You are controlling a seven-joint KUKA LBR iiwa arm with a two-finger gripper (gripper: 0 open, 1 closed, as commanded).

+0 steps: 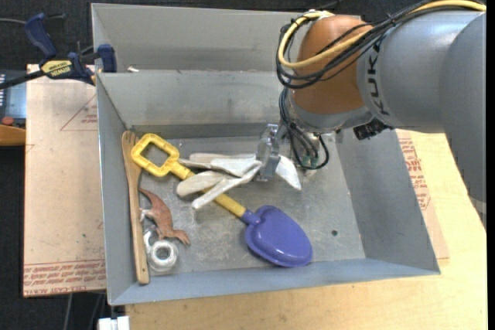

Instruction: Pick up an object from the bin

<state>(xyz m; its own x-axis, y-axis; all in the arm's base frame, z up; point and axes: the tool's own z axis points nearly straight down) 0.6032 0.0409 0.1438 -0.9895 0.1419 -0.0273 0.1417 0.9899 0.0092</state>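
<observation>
Holding pincer (270, 155) low at right end of pale white pieces (216, 163) lying across yellow-handled purple shovel (278, 236); likely choosing topmost, unburied thing. Clamping or gaping: cannot tell.

Cream flat strips (213, 182) crossed, lying flat mid-bin.

In the bin (232, 100), a long stick (135, 205) lies along the left wall, with a small figure (162, 216) and a ring (162, 253) beside it near the front left corner. A toy shovel (232, 207) slants from back left toward the front edge, flat pieces (220, 174) lie across its shaft, and the gripper (271, 154) is at their right end.
</observation>
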